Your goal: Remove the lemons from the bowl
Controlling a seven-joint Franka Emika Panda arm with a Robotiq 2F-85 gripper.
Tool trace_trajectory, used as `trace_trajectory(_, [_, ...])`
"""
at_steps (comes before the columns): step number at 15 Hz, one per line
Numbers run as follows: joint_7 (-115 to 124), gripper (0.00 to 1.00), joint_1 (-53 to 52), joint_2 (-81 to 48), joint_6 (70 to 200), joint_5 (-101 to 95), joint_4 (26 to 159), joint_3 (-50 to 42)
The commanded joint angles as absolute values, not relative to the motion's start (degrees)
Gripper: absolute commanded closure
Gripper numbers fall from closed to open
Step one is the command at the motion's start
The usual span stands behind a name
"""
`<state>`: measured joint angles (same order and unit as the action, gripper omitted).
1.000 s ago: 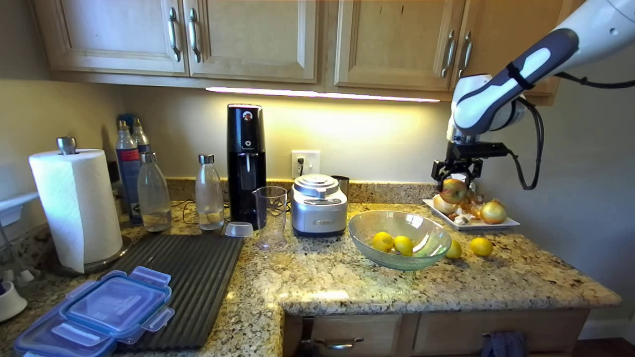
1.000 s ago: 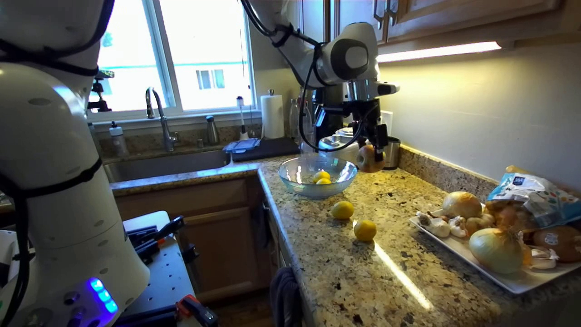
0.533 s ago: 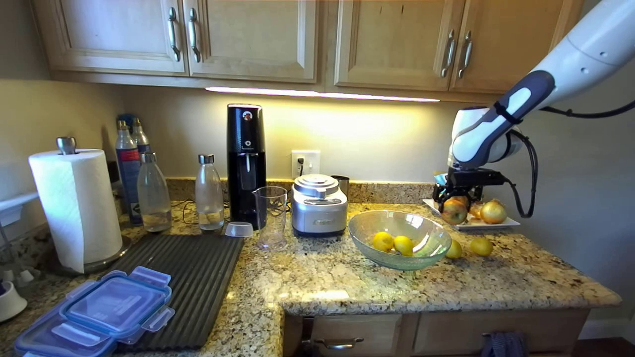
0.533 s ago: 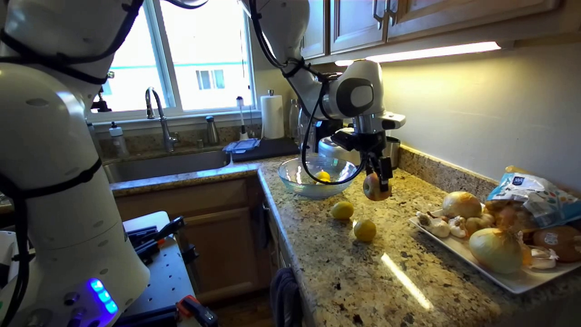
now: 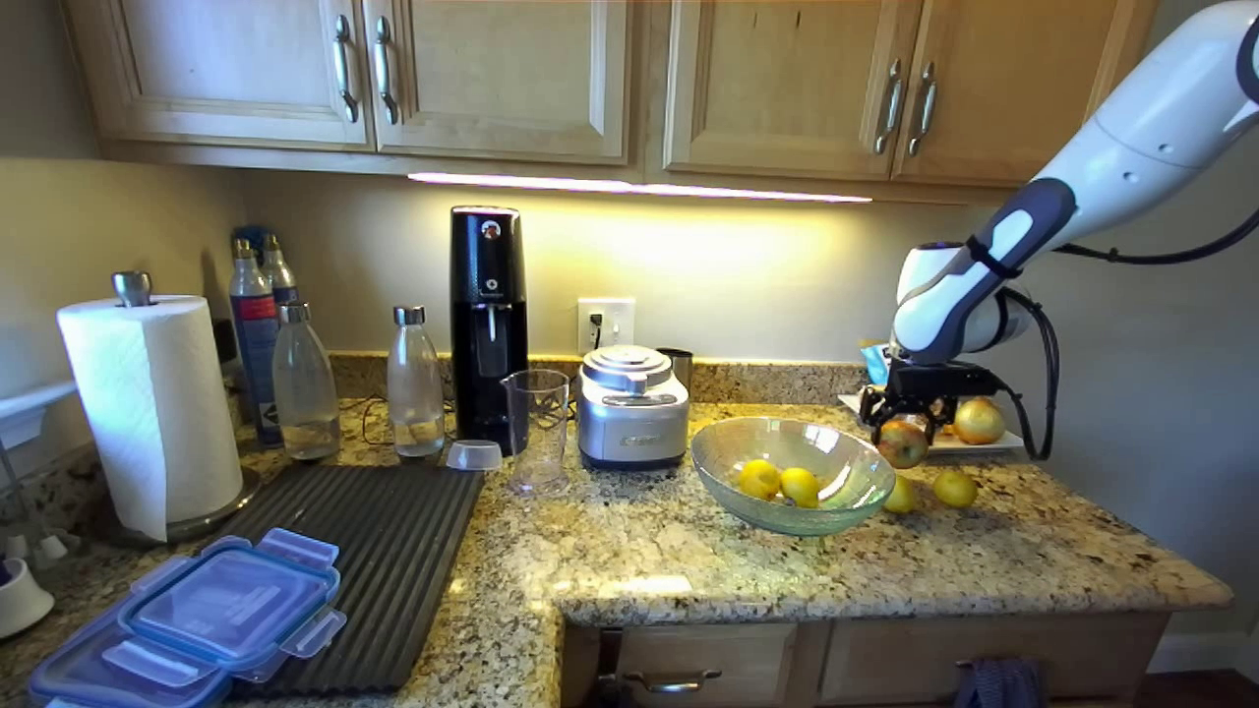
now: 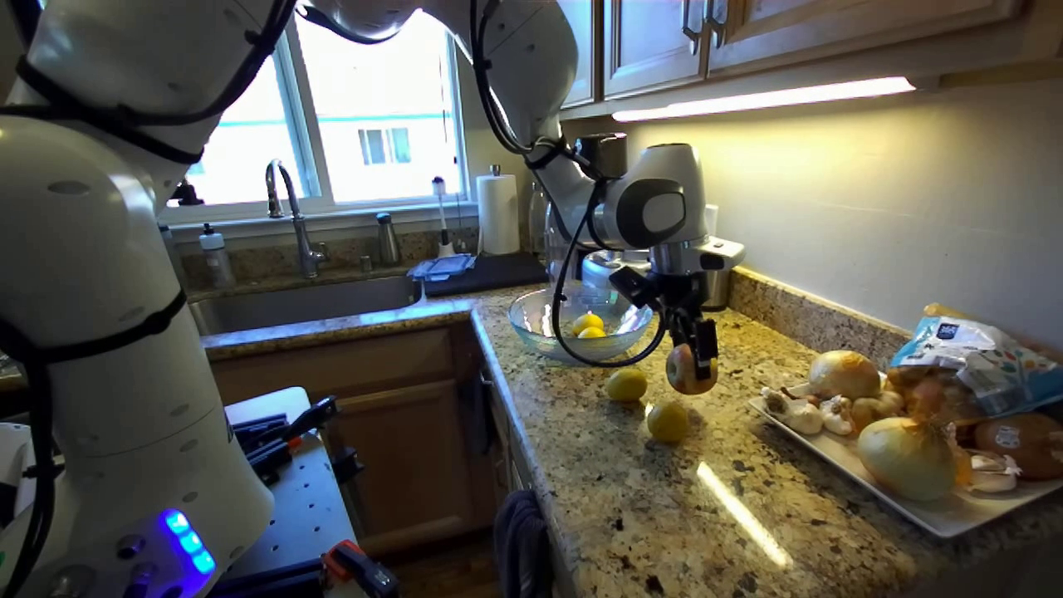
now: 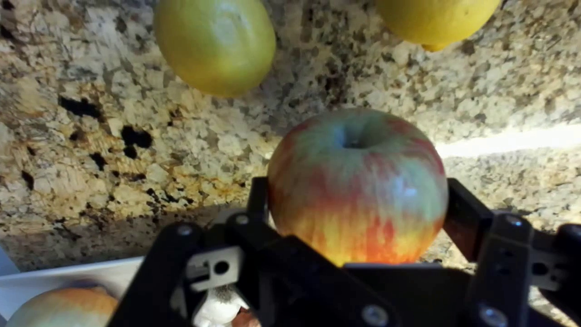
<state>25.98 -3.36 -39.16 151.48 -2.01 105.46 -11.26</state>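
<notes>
Granite table (image 5: 629,556) under pale cupboards (image 5: 511,79). Two lemons (image 5: 799,486) lie in bowl (image 5: 836,516), two more lemons (image 5: 955,489) right of it, presumably parked as removed. Claw (image 7: 361,206) grips apple (image 7: 356,186) by opposite sides, probably so it can't roll; held right of bowl, likely leaving lemons reachable.

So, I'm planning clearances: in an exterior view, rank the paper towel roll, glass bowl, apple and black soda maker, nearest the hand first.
1. Apple: gripped in the hand.
2. Glass bowl: picture-left of the hand, lemons inside.
3. Black soda maker: well left of the bowl, farther back.
4. Paper towel roll: leftmost of the four.
</notes>
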Motion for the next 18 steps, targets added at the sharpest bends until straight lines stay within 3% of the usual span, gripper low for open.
trace_trajectory(1, [26.5, 0.34, -3.3, -40.4, 152.9, -0.4, 104.9, -11.7])
trace_trajectory(8, [26.5, 0.34, -3.9, -41.8, 152.1, 0.3, 104.2, -12.1])
trace_trajectory(9, [26.4, 0.02, -4.2, -41.3, 152.0, -0.1, 104.6, -12.4])
trace_trajectory(18, [26.2, 0.0, -7.8, -26.5, 150.7, -3.2, 113.6, -12.9])
